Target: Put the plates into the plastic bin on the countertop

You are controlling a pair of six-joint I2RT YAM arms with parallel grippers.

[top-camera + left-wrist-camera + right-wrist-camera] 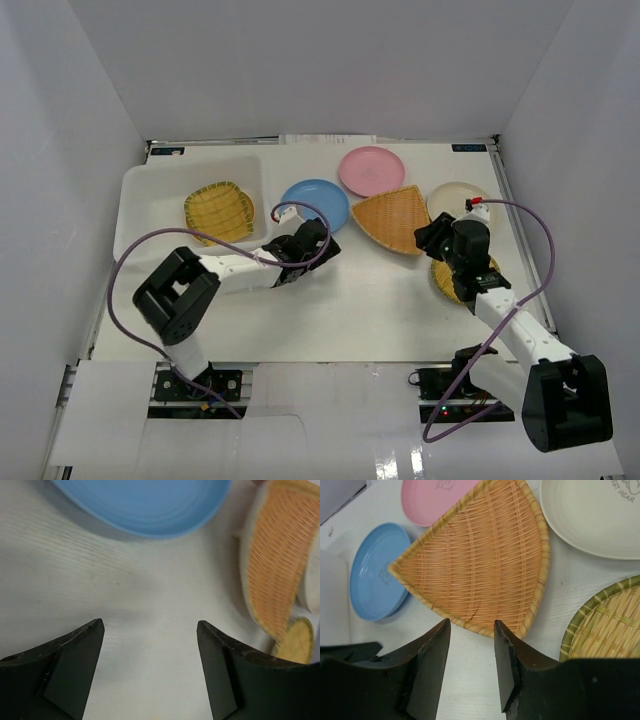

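Facing the blue plate (145, 505), the left gripper (150, 625) is held wide and empty, while the right gripper (470, 622) is held narrow at the rim of the orange dish (480, 560), apparently for pinching it.

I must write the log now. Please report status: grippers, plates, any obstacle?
Left gripper open, empty, facing blue plate. Right gripper part open at orange fan dish rim. Only yellow woven dish in plastic bin. No obstacle seen.

Both arms (230, 268) have white links, black joints, looped purple cables (548, 250) and black wedge-shaped tool fingers (70, 670).
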